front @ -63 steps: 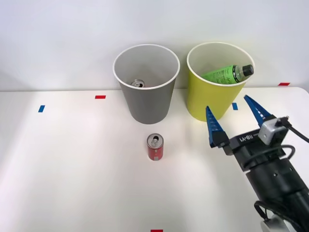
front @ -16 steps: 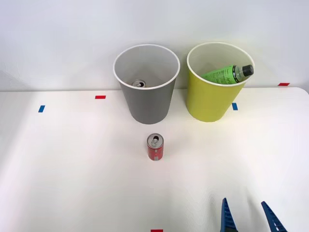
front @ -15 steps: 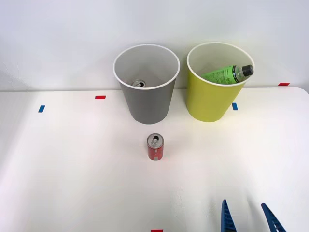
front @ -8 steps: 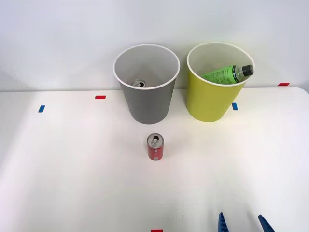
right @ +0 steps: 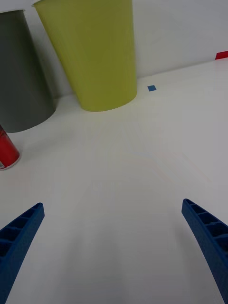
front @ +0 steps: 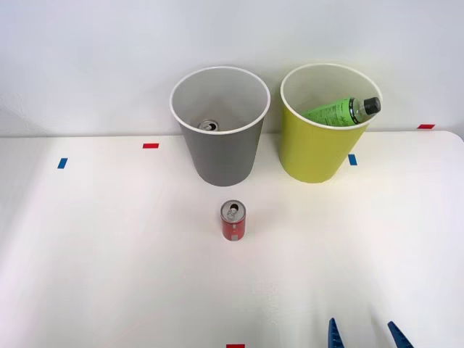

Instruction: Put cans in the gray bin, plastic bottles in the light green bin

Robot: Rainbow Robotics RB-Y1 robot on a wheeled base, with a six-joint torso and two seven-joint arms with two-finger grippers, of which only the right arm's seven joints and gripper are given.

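Note:
A red can [front: 233, 220] stands upright on the white table, in front of the gray bin [front: 220, 148]; its side shows in the wrist view as the red can [right: 6, 151]. Inside the gray bin lies another can [front: 208, 125], only its silver top showing. The green-labelled plastic bottle [front: 339, 111] leans inside the light green bin [front: 319, 145], black cap at the rim. My right gripper [front: 365, 335] is open at the table's near edge, well to the right of and nearer than the red can. Its blue fingers [right: 21, 235] hold nothing, and face the light green bin [right: 95, 52] and gray bin [right: 21, 80].
Small red and blue tape marks dot the table: red tape [front: 150, 146], blue tape [front: 61, 163], blue tape [front: 352, 159], red tape [front: 426, 126] and red tape [front: 235, 346]. A white wall stands right behind the bins.
My gripper has pulled back from beside the light green bin to the table's near edge, sinking lower, and is now still. The cans, bottle and bins have not moved.

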